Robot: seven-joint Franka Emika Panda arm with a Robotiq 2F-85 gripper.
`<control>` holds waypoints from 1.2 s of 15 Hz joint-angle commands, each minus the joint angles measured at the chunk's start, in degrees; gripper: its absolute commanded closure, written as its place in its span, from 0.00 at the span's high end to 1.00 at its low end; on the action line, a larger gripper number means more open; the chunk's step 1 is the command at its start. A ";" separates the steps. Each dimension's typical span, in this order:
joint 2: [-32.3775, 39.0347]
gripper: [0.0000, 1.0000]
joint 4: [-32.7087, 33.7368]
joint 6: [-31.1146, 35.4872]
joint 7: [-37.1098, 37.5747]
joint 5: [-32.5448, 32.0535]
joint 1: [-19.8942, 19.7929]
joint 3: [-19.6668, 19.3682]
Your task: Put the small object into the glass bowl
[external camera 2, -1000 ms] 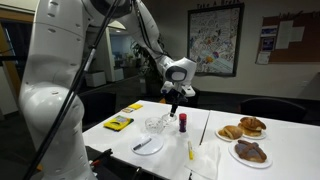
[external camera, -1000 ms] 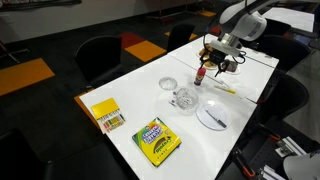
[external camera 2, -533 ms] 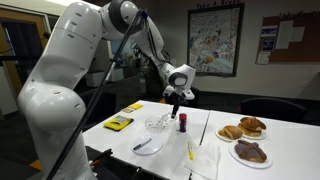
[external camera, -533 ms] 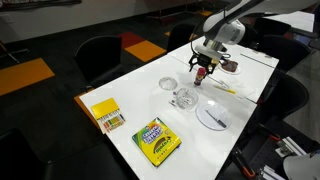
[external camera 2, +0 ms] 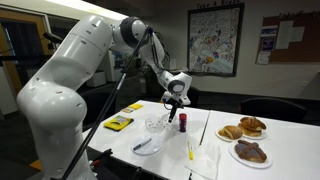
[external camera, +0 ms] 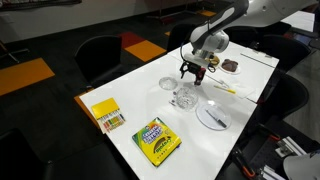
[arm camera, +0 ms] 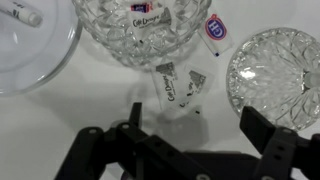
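Gripper (arm camera: 182, 142) hangs spread wide, empty, over white table (external camera: 140, 105). Glass bowl (external camera 2: 157, 123) sits below it. Small object (external camera 2: 182, 121) stands just beside, upright, long axis vertical. Dark chairs (external camera: 100, 55) beyond.

Small paper packets on table (arm camera: 60, 115) between white plate (arm camera: 40, 55), glass bowl (arm camera: 110, 40), dish (arm camera: 275, 70)
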 commanded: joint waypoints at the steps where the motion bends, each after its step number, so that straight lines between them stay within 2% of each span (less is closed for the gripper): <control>1: 3.26 1.00 3.35 -1.25 3.06 -1.51 0.99 0.00; 8: 5.83 1.00 3.92 -1.72 8.90 -3.10 2.78 -0.16; 14: 7.43 1.00 3.58 1.52 17.60 -9.81 6.31 -3.05; 15: 7.58 0.75 3.72 1.72 18.60 -10.93 6.79 -3.34; 16: 7.67 0.74 3.94 1.72 19.72 -11.87 7.20 -3.49; 18: 7.82 0.58 4.53 1.90 21.54 -13.25 7.73 -3.63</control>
